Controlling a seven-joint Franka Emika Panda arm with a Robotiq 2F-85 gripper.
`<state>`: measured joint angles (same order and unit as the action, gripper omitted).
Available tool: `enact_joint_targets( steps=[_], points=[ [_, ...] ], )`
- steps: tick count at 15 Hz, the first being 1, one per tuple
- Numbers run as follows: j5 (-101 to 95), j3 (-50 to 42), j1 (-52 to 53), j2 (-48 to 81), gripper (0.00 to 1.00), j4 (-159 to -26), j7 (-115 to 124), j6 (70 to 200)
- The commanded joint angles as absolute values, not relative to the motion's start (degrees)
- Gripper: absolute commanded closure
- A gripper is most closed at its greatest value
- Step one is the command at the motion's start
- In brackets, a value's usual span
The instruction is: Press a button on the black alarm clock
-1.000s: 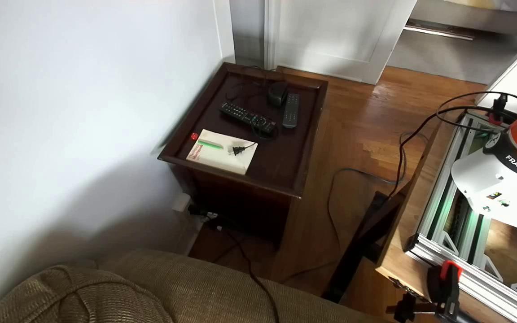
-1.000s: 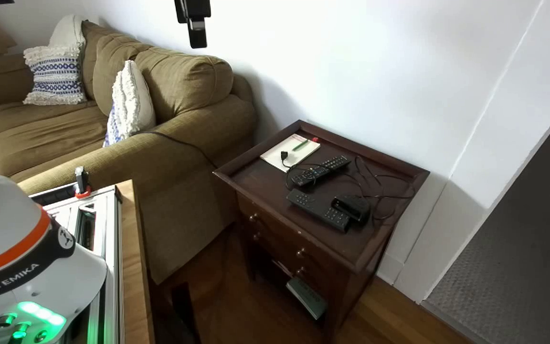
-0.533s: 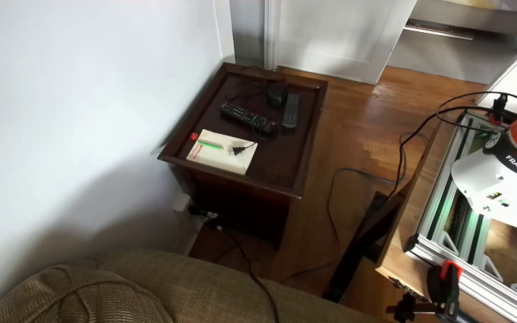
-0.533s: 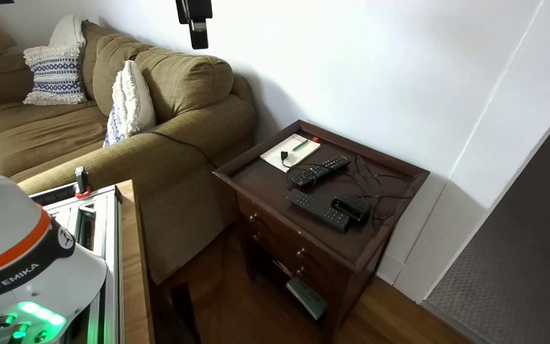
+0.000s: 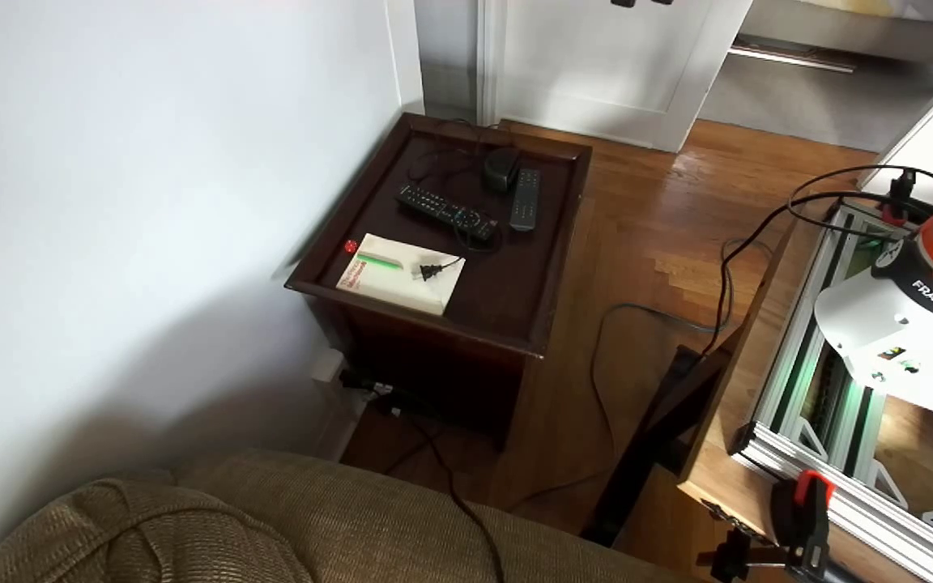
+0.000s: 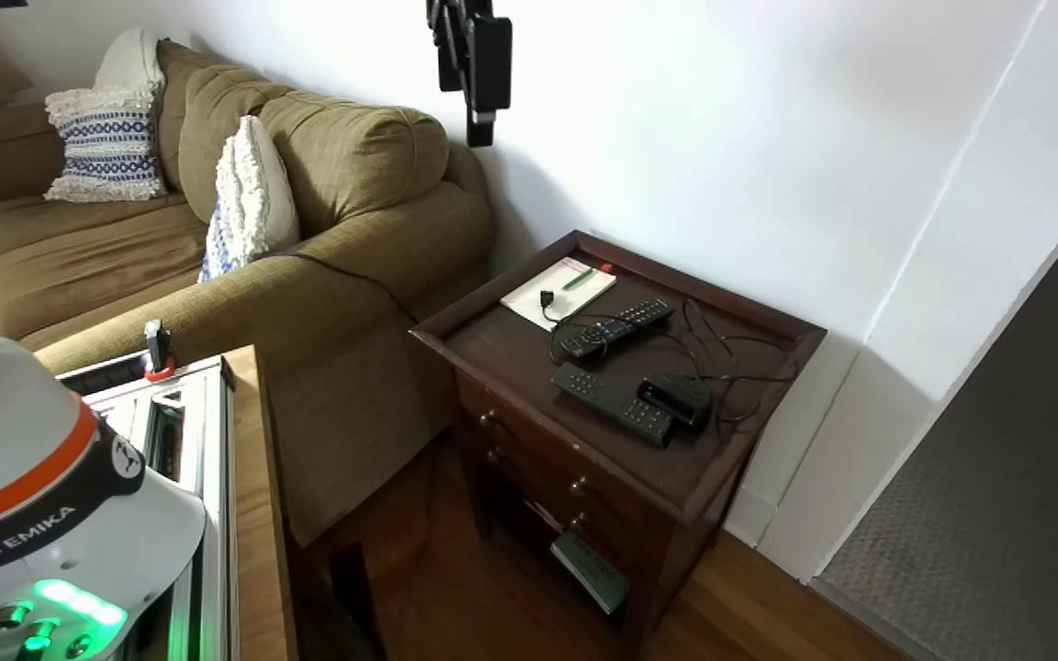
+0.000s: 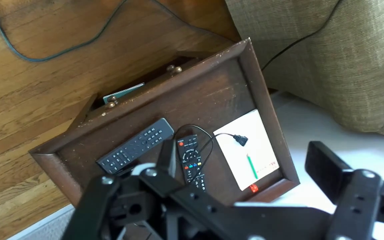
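Danger of clipping the remote (image 6: 612, 404) beside, possibly touching, the black alarm clock (image 6: 680, 397) if descending with fingers (image 7: 323, 171) spread wide.

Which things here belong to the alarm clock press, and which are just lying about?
For the job:
black alarm clock
open gripper

Just lying about:
plain-keyed remote
colour-keyed remote
white book or box
green pencil
red die
black plug

In an exterior view, tabletop (image 5: 507, 291) is dimly lit, bright wall (image 5: 175, 146) is shadowed below left corner. Wrist view: wall washed out by glare past right corner; gripper (image 7: 241, 156) slightly blurred.
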<state>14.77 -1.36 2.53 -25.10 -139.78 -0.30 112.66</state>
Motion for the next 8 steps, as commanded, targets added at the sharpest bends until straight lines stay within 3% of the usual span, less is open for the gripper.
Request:
enact_joint_targets(
  steps=[1, 8],
  points=[
    [17.7, -2.7, 2.2, -16.1, 0.0, -136.2, -2.6, 116.5],
    [21.0, -3.7, 0.9, -1.1, 0.0, -130.8, -6.8, 124.1]
  ],
)
